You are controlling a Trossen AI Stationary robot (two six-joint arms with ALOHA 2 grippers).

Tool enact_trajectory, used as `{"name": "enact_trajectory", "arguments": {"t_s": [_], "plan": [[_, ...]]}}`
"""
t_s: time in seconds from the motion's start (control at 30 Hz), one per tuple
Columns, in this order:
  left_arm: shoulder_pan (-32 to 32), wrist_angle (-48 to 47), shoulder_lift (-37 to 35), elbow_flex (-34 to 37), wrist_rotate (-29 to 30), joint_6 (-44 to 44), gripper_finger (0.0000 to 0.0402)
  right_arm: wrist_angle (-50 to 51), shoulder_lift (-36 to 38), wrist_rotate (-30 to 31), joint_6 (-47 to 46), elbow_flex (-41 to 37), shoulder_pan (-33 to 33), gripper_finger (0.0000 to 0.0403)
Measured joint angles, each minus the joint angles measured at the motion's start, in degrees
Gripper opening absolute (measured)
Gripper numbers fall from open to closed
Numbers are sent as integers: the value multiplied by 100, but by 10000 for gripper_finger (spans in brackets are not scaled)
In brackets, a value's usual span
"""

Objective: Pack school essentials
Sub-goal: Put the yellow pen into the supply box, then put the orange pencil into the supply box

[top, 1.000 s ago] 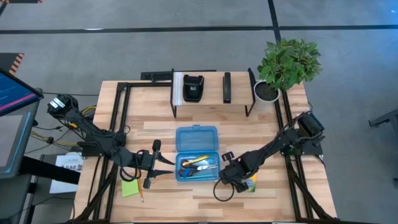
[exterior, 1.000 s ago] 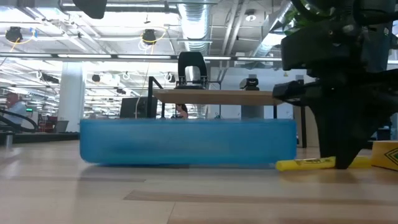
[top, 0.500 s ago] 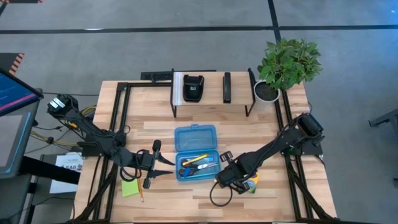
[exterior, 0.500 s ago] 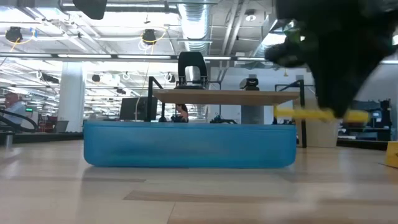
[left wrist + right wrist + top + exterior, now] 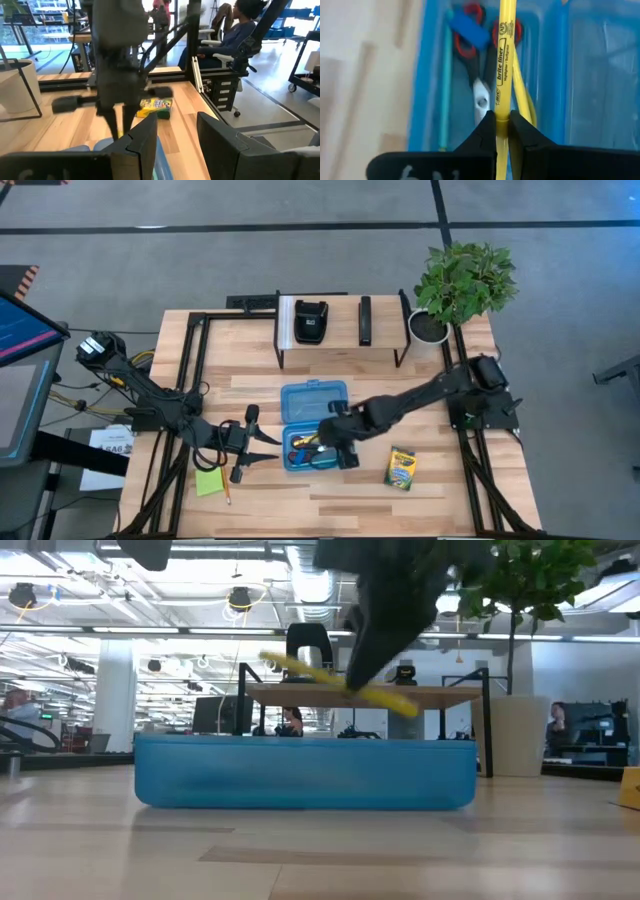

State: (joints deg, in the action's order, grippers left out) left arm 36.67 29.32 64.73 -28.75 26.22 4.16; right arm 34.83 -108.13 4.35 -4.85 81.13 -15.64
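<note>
My right gripper [image 5: 335,445] hangs over the open translucent blue case [image 5: 316,425], shut on a yellow highlighter pen [image 5: 503,60] marked "brite liner". The pen also shows in the low view [image 5: 330,680], above the case [image 5: 300,772]. Red-handled scissors [image 5: 479,75], a blue eraser [image 5: 467,27], a teal pencil [image 5: 446,85] and a yellow pencil [image 5: 522,95] lie in the case. The crayon box [image 5: 401,468] lies flat on the table to the right of the case. The green sticky-note pad [image 5: 208,483] and an orange pencil [image 5: 228,495] lie near the left gripper [image 5: 272,450], which is open beside the case's left side. My right gripper pinches the yellow highlighter's barrel [image 5: 502,107] between its two fingers [image 5: 487,132], a little off the middle of its length. The fingers come from above, pointing down, and lie across the pen. The pen is lifted clear above the case and tilted, one end lower [image 5: 405,706].
A dark metal rack [image 5: 340,330] with black devices stands at the far side, and a potted plant [image 5: 462,280] at the far right corner. Bare wood lies along the near edge [image 5: 330,505]. A seated person [image 5: 240,30] shows beyond the table in the left wrist view.
The right gripper has risen from the table beside the crayon box, lifting the yellow highlighter clear, and has moved left over the open case. The pen lay level on the table; now it is in the air and tilted. The crayon box has stayed on the table.
</note>
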Motion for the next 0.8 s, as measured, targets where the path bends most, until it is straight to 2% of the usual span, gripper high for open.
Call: {"name": "enact_trajectory", "arguments": {"t_s": [0.17,0.3,0.63,0.7,0.8], "plan": [[0,-43,0,2,-7,-2,127,-97,-207,-306,20,7,128,43],[0,-32,0,2,-9,-2,127,-126,-396,-316,21,-4,100,70],[0,-7,0,2,-39,18,127,-210,-311,-296,-242,8,30,220],[4,-11,0,2,-50,242,127,-109,-313,-294,-266,1,31,240],[4,-301,-2,-73,-165,834,127,58,-313,-292,-421,4,33,248]]}}
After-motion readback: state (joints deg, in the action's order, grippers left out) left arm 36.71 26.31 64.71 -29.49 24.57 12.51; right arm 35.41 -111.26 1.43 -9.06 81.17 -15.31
